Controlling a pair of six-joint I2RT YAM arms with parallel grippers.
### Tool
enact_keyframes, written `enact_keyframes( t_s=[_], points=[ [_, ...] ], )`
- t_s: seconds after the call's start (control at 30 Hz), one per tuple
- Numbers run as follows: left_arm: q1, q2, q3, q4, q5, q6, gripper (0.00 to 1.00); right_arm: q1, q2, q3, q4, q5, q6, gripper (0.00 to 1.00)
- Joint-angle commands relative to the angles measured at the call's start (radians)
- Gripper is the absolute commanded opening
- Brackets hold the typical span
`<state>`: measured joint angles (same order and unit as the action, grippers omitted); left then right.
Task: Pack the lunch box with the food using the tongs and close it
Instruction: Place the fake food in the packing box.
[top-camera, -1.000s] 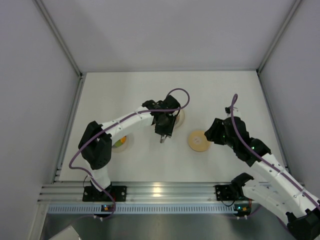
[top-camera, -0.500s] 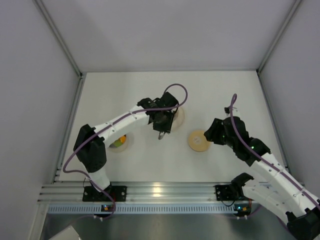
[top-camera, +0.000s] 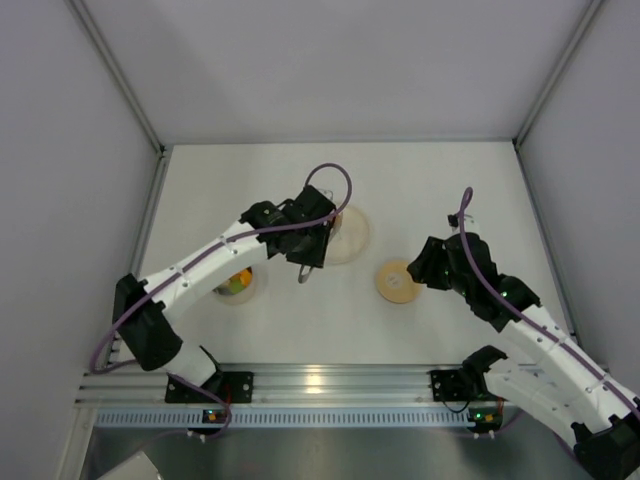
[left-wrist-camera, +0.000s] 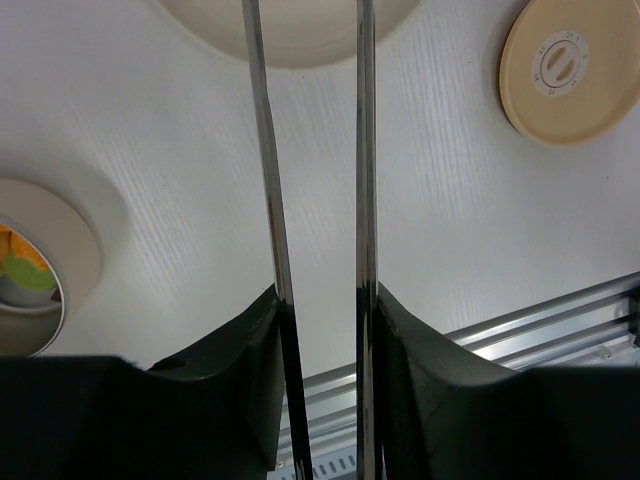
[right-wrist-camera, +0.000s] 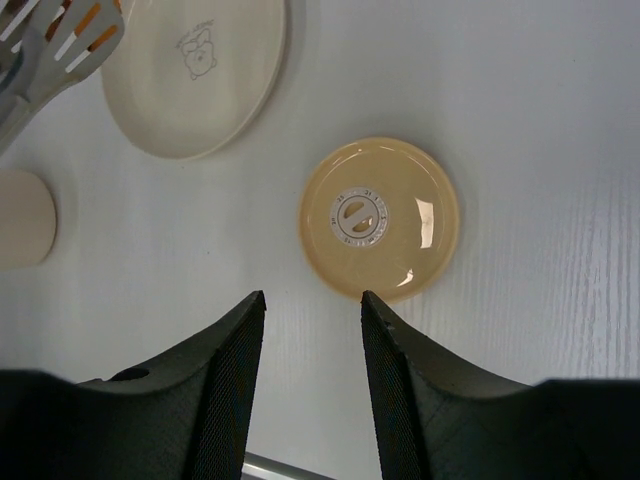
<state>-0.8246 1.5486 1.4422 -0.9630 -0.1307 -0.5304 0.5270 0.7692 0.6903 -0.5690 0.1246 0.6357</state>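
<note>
Left wrist — left pincer (left-wrist-camera: 325, 295) grips tongs (left-wrist-camera: 365, 150).

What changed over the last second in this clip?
The left arm swung leftward off the plate toward the lunch box, with the left fingers still clamped on the tongs. The right fingers stayed open above the lid. Nothing else moved except the food held in the tongs.

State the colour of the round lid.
The lid is tan, clearest in the right wrist view.
</note>
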Motion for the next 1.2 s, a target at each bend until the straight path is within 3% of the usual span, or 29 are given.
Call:
enact_keyframes(
  t_s=[0.0, 0.63, 1.17],
  points=[
    [0.004, -0.1, -0.028, -0.048, -0.043, -0.02, 0.4, 0.001, 0.008, 0.038, 0.031, -0.016, -0.002, 0.43],
    [0.004, -0.562, -0.265, -0.312, -0.158, -0.151, 0.41, 0.001, 0.055, 0.034, 0.08, -0.066, -0.002, 0.42],
    [0.004, -0.777, -0.388, -0.491, -0.201, -0.296, 0.42, -0.001, 0.059, -0.003, 0.116, -0.068, -0.013, 0.43]
  ],
)
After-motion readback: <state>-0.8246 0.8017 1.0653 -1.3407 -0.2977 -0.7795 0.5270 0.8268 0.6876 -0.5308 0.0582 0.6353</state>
